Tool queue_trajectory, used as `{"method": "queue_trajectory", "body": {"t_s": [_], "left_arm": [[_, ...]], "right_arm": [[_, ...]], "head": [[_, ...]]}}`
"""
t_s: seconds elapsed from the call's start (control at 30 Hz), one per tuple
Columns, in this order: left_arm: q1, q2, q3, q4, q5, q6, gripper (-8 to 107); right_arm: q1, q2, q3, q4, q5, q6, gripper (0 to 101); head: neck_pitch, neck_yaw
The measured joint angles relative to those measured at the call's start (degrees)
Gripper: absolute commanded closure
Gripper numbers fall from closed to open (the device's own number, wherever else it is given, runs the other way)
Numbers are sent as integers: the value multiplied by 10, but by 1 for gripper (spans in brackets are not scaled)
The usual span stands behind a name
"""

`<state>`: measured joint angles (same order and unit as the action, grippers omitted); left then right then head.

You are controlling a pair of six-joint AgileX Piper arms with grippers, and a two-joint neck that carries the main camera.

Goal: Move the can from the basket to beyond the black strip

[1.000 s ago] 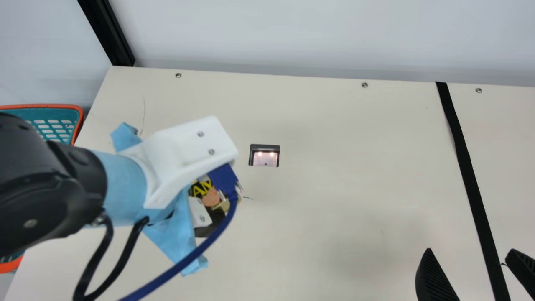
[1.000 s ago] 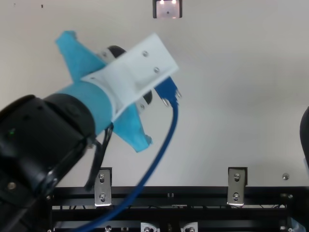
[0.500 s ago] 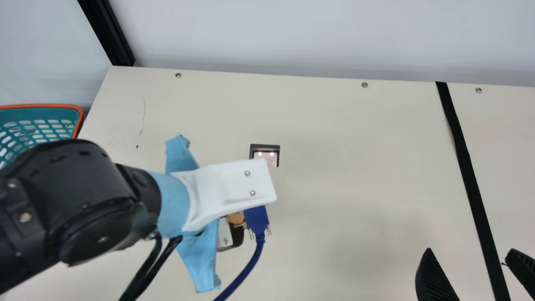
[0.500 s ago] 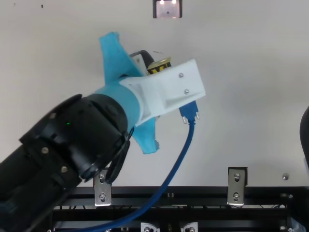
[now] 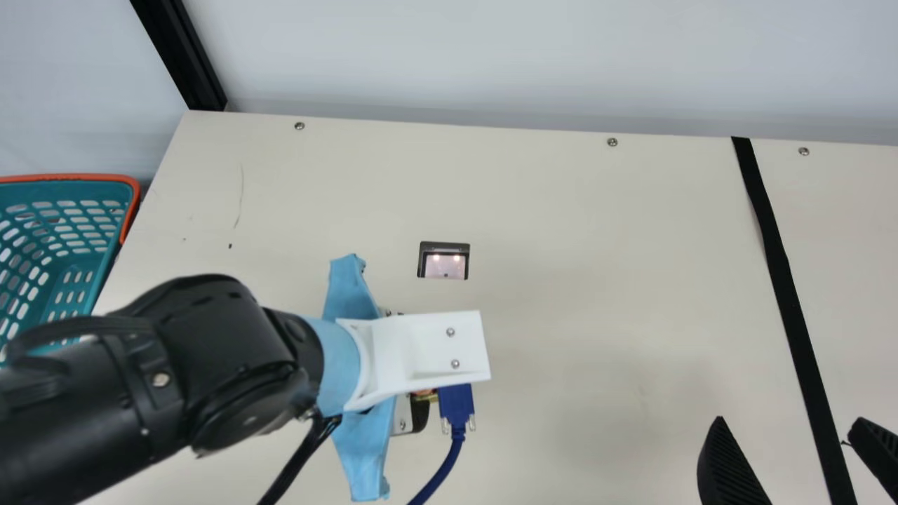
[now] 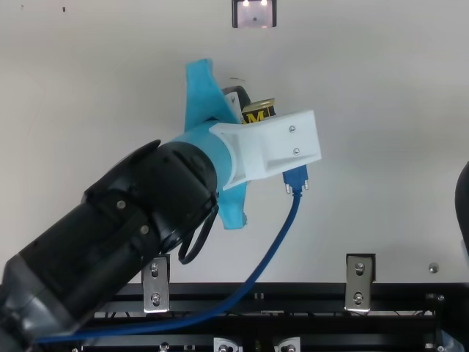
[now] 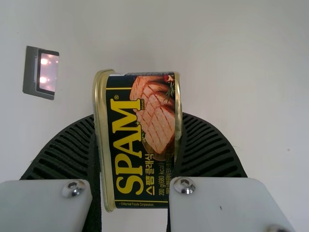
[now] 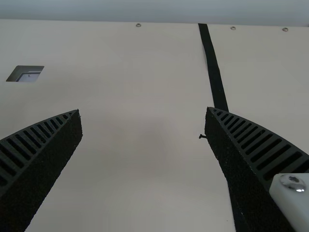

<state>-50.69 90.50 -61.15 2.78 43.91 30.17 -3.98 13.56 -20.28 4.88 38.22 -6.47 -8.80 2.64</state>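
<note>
Left gripper [image 7: 139, 116] pinches can [image 7: 137, 154] by its sides, in from left edge of tabletop [image 5: 561, 210], likely for steady carry past strip [image 5: 782, 280]. Right gripper [image 8: 144, 116] spread near strip, maybe for handover.

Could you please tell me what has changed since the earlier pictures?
The left gripper has moved right and a little nearer the robot, carrying the can in its jaws. Nothing was let go. The right gripper, basket and black strip stayed put.
</note>
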Motion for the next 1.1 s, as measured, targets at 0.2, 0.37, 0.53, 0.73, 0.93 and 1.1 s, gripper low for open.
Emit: {"method": "queue_trajectory", "body": {"t_s": [0.2, 0.37, 0.53, 0.73, 0.93, 1.1], "left_arm": [[6, 20, 18, 2, -29, 13, 89], [8, 36, 26, 9, -47, 23, 89], [8, 41, 29, 36, -62, 9, 9], [10, 12, 12, 29, -27, -2, 9], [30, -56, -13, 4, 41, -13, 9], [60, -123, -19, 26, 68, -54, 9]], "right_arm": [[0, 0, 0, 0, 0, 0, 0], [0, 0, 0, 0, 0, 0, 0], [0, 0, 0, 0, 0, 0, 0], [0, 0, 0, 0, 0, 0, 0], [0, 8, -5, -2, -3, 0, 0], [4, 56, -38, -18, -38, -2, 0]], "head": [[0, 0], [3, 0], [0, 0], [0, 0], [0, 0], [0, 0]]}}
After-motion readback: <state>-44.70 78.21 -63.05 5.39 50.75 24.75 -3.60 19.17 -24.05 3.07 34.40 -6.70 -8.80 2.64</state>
